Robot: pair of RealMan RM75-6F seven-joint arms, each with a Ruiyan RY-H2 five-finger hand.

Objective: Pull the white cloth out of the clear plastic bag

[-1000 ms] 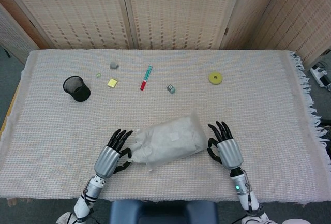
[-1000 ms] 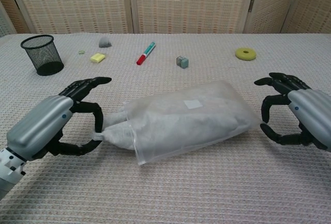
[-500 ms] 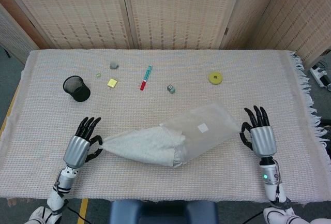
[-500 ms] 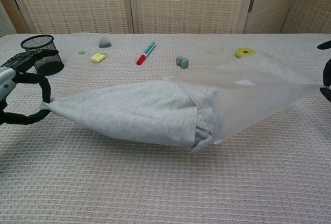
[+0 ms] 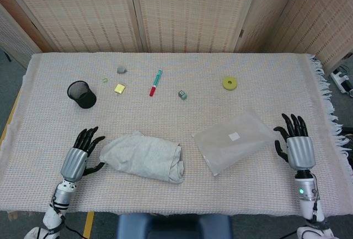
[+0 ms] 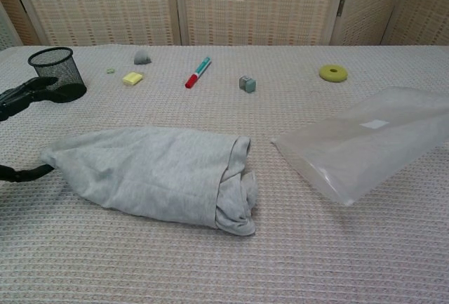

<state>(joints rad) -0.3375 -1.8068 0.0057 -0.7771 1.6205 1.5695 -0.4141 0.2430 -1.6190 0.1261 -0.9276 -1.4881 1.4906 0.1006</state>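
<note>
The white cloth [image 5: 144, 163] [image 6: 151, 174] lies in a long folded bundle on the table, wholly outside the bag. To its right, a short gap away, the clear plastic bag [image 5: 234, 141] [image 6: 372, 144] lies flat and empty, with a small white label on it. My left hand [image 5: 78, 159] [image 6: 21, 95] is at the cloth's left end with its fingers spread; its thumb is close to the cloth's corner and holds nothing. Just beyond the bag's right edge, my right hand [image 5: 294, 147] is above the table with fingers apart and empty; the chest view does not show it.
At the back of the table are a black mesh cup [image 5: 81, 94], a yellow block [image 5: 119, 88], a grey lump [image 5: 121, 69], a red and teal marker [image 5: 156, 82], a small grey cube [image 5: 182, 94] and a yellow ring [image 5: 229, 83]. The woven table cover's fringe [image 5: 333, 112] hangs off the right edge.
The cloth has come fully out of the bag, and both now lie apart on the table. The left hand has let go of the cloth's corner. The right hand has released the bag and shifted right.
</note>
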